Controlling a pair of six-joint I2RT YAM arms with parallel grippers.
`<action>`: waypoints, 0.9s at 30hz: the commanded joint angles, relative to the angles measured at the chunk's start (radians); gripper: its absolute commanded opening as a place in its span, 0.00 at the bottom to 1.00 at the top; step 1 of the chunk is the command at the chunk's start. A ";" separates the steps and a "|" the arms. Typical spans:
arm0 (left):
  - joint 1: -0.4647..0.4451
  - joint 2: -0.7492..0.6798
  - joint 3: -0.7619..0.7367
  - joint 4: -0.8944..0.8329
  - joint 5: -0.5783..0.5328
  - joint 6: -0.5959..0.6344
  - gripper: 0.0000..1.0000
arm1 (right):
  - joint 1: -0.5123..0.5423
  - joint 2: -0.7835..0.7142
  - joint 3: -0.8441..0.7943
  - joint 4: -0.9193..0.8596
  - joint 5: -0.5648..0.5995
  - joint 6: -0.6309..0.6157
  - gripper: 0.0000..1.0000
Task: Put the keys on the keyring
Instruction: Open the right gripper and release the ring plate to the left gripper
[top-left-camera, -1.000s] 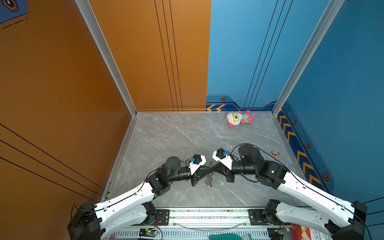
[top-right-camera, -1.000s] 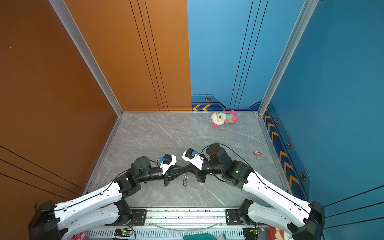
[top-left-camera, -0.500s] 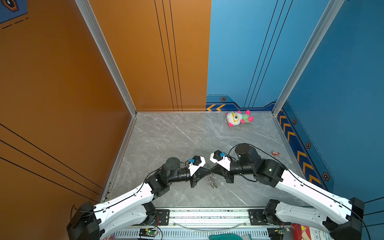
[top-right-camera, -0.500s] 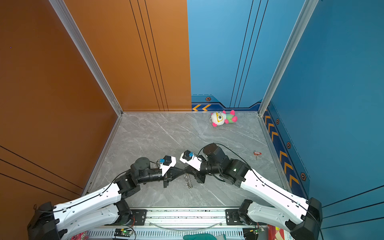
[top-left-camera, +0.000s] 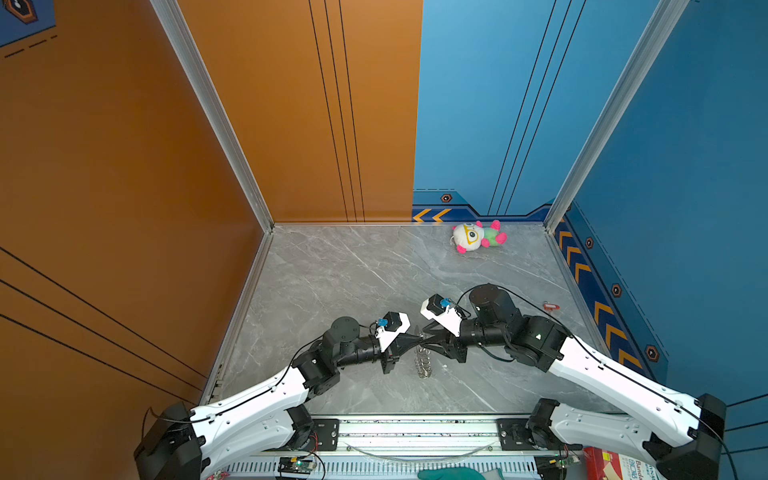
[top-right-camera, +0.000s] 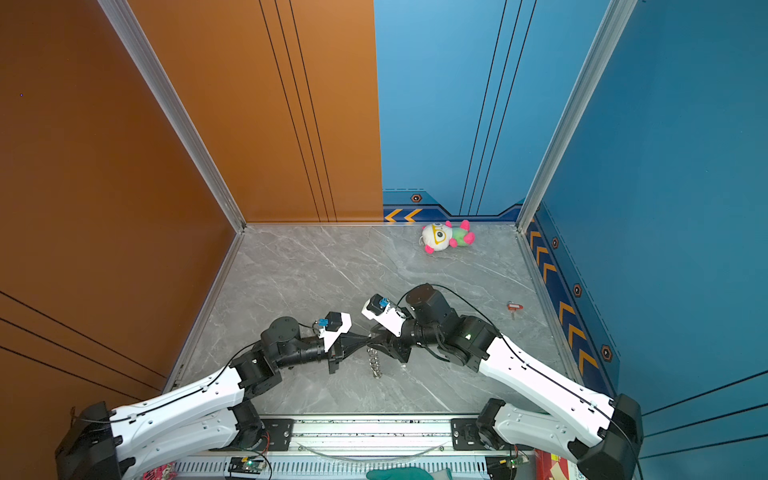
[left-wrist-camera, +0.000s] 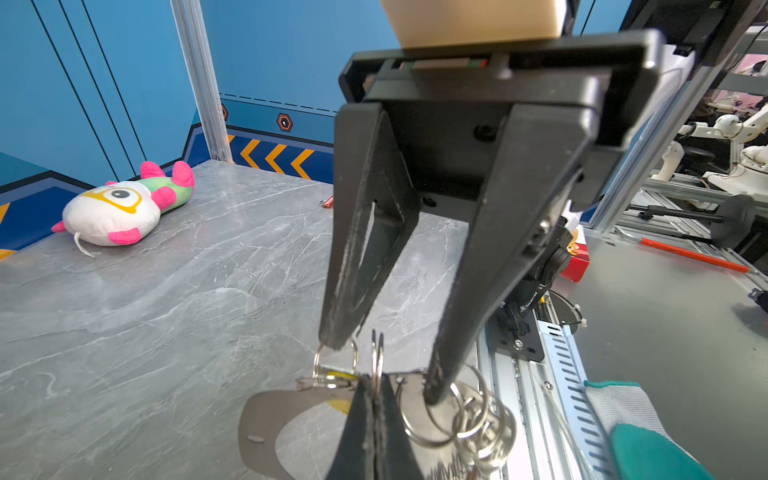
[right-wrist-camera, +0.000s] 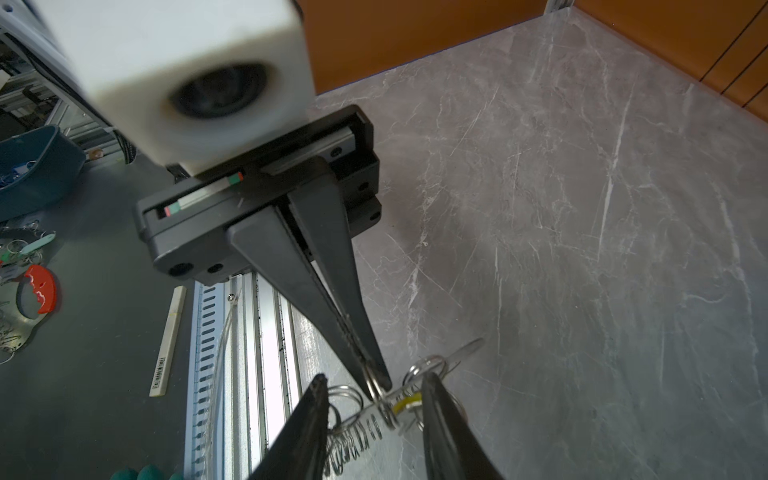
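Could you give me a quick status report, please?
Left gripper shut on keyring, yellow key beside it. Right gripper open. Red key lying apart. Nothing blocking.

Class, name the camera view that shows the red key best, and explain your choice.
The top views: in both, the red key lies whole and unobstructed on the table, though small. The left wrist view catches only a red sliver of it, mostly hidden. The right wrist view does not show it.
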 joint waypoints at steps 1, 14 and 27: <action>0.008 0.007 -0.015 0.075 -0.042 0.014 0.00 | -0.034 -0.062 -0.013 0.057 0.035 0.060 0.43; 0.016 0.008 -0.053 0.094 -0.140 0.053 0.00 | -0.371 -0.161 -0.128 0.070 0.498 0.395 0.59; -0.059 -0.038 -0.112 0.119 -0.321 0.108 0.00 | -1.039 0.109 -0.089 -0.157 0.428 0.517 0.51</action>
